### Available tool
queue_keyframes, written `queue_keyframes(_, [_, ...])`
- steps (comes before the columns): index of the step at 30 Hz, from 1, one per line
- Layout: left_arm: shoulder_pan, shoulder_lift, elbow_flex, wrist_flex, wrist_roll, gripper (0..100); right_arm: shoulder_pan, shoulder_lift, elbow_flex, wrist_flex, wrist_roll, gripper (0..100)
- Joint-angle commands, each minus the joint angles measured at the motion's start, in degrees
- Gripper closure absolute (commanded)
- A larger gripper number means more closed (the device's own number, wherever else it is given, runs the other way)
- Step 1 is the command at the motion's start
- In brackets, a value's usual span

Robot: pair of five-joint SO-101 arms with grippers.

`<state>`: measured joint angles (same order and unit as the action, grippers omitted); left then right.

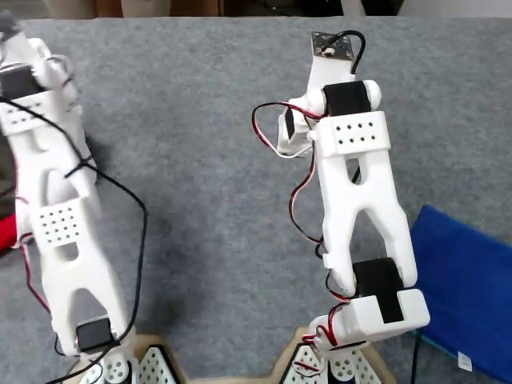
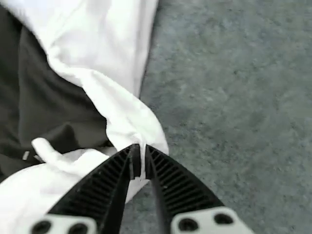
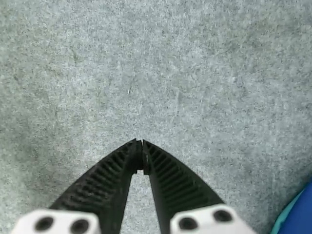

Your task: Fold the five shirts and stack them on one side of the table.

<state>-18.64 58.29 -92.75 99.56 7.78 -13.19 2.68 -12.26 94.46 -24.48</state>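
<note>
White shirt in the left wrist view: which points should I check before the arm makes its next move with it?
1. Left gripper holds the white shirt: ok, shut on a bunched fold.
2. White shirt separate from the black garment: not ok, they touch.
3. White shirt spread flat: not ok, crumpled.
4. Right gripper free to help: ok, shut on nothing above the grey table.
5. Blue shirt already folded: cannot tell, cut off at the edge.

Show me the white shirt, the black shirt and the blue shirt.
white shirt (image 2: 105,44), left wrist view, on its flat spread part.
black shirt (image 2: 53,107), left wrist view, middle of the dark cloth.
blue shirt (image 1: 468,280), high view, middle of the cloth.
</note>
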Motion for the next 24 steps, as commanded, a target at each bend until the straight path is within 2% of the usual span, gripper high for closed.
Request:
queue_keyframes(1, [6.68, -5.85, -2.37, 0.7, -0.09, 98, 0.75, -3.21, 0.13, 0.35, 0.35, 99.4])
queue_keyframes(8, [19.43, -11.56, -2.46, 1.14, -0.18, 98, 3.65, -3.3, -0.48, 0.09, 0.35, 99.4])
queue_keyframes(18, [42.11, -12.7, -2.81, 1.14, -0.44, 98, 20.35, -3.3, -0.48, -0.18, 1.05, 99.4])
queue_keyframes(24, [52.75, -12.7, -2.9, 0.79, -0.44, 98, 28.88, -3.3, -0.48, -0.62, 5.8, 99.4])
